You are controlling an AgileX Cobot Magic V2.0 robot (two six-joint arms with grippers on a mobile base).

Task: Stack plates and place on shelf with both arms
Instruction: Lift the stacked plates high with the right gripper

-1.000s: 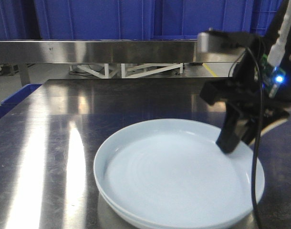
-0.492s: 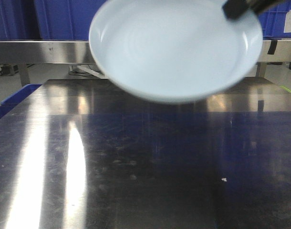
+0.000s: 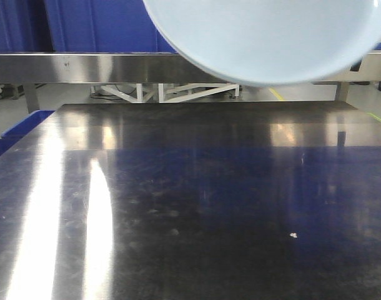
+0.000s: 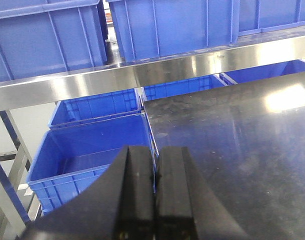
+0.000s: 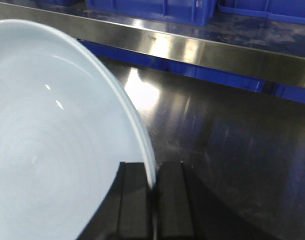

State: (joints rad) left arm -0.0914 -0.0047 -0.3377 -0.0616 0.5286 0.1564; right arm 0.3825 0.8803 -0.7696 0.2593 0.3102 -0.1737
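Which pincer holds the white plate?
The right pincer: its jaws clamp the rim of the white plate. The left pincer is shut on nothing.

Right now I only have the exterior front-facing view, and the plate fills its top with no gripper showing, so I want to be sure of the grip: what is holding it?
Observer: The right gripper is shut on the rim of the plate, one finger on each side.
Operator: And the left arm?
Observer: The left gripper is shut and empty, pointing at an open blue crate beside the table corner.
Operator: Any room on the shelf?
Observer: The right wrist view shows a bare strip of shelf in front of the blue crates standing on it.
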